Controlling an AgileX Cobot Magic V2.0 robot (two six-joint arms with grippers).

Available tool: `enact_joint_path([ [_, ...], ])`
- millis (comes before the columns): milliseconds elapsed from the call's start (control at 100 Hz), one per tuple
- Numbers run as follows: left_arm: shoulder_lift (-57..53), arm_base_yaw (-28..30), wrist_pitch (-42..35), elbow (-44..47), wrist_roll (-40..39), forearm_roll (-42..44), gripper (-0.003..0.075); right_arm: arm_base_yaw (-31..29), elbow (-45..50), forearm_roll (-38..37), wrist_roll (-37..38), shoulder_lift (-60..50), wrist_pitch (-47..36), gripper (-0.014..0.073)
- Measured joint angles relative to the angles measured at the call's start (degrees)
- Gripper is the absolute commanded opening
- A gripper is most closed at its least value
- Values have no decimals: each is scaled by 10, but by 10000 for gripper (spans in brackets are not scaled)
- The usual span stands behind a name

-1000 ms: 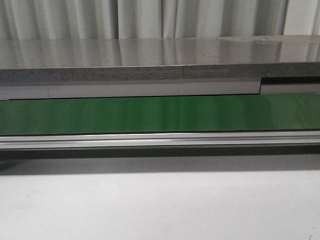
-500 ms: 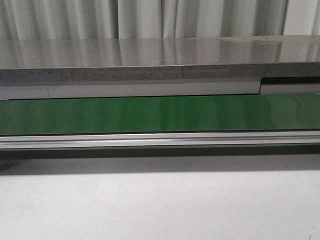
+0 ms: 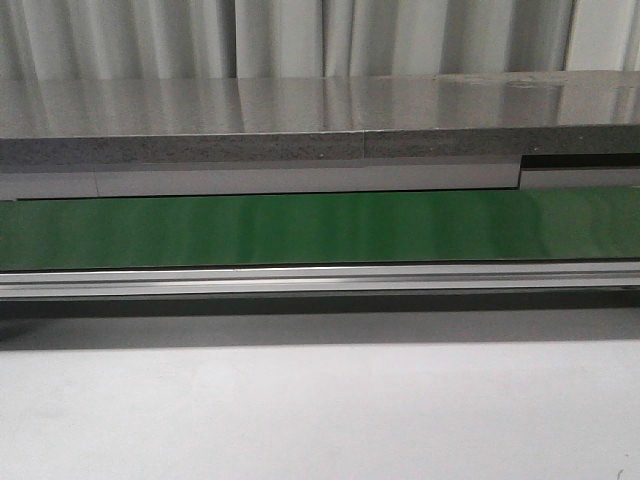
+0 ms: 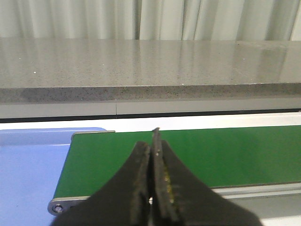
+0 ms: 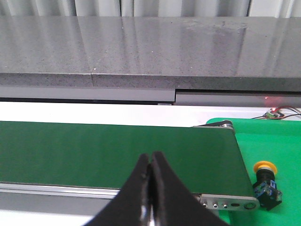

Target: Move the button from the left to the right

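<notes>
Button (image 5: pixel 266 184) in the right wrist view stands upright on a green mat (image 5: pixel 277 141), just beside the end of the conveyor belt (image 5: pixel 117 155), off to one side of the right gripper (image 5: pixel 151 176). That gripper is clenched with nothing in it, as is the left gripper (image 4: pixel 153 165). The button looks small, light and rigid; its round cap could slip, so the flat sides of the black body seem the better hold.

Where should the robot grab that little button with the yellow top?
Probably by the black boxy body of the button, not the round cap. It stands upright on the green mat past the belt's end, so come from above, pinching the flat sides. The right tool looks shut and must open first.
</notes>
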Motion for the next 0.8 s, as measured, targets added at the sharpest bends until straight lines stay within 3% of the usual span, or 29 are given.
enact_joint_path([
  [250, 0, 0, 0, 0, 0, 0, -20, 13, 104, -93, 119, -74, -56, -67],
  [520, 0, 0, 0, 0, 0, 0, -20, 13, 195, -103, 133, -164, -60, -67],
  [800, 0, 0, 0, 0, 0, 0, -20, 3, 236, -103, 133, -176, -71, -67],
])
